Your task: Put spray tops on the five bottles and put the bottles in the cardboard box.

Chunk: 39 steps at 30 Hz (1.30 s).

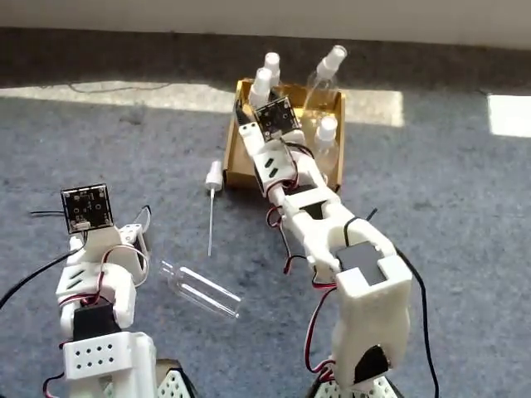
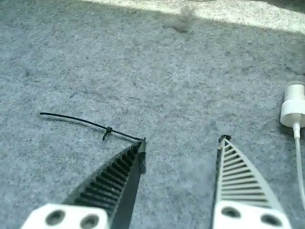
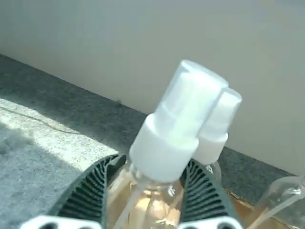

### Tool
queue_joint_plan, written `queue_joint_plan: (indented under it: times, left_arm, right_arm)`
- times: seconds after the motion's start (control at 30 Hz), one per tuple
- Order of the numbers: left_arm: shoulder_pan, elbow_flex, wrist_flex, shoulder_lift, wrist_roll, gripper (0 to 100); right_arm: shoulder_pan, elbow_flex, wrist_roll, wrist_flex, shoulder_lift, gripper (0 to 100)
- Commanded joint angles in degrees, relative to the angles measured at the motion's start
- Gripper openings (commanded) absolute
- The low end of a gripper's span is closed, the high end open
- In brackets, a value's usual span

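Right tool (image 3: 153, 162) is squeezed tight around a capped bottle (image 3: 169, 138) at the left side of the cardboard box (image 1: 241, 166). Three other capped bottles (image 1: 326, 131) are standing in the box too. The loose spray top (image 1: 214, 177) is lying just beside the box's left wall, with its tube pointing away from the box. The uncapped bottle (image 1: 203, 290) is on its side on the grey worktop (image 1: 431, 166), well clear of the box on the arms' side. Left tool (image 2: 182, 141) is spread wide with nothing in it, hanging over the worktop well away from the box. A black cable tie (image 2: 90, 125) is lying right by one tip.
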Motion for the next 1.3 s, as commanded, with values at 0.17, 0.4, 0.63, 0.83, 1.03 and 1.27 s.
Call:
queue_joint_plan:
  times: [0.17,0.4,0.63,0.83,1.03,1.27]
  left_arm:
    - [-0.40,-0.31,-1.23,-0.75,-0.44,23]
    - [-0.40,-0.31,-1.23,-0.75,-0.44,23]
    - [-0.40,-0.31,-1.23,-0.75,-0.44,23]
    - [-0.40,-0.31,-1.23,-0.75,-0.44,23]
    - [-0.40,-0.31,-1.23,-0.75,-0.44,23]
    - [-0.40,-0.31,-1.23,-0.75,-0.44,23]
  right_arm:
    - [-0.13,-0.66,0.53,-1.27,-3.12,0.5]
    - [-0.66,-0.66,-3.52,-1.19,-3.12,0.5]
    - [-0.75,-1.01,-4.22,2.15,-3.12,0.5]
    - [-0.75,-1.01,-4.22,2.33,-3.03,0.5]
    - [-0.75,-1.19,-4.22,1.98,1.45,0.5]
    - [-0.57,-2.51,-4.22,1.98,1.63,0.5]
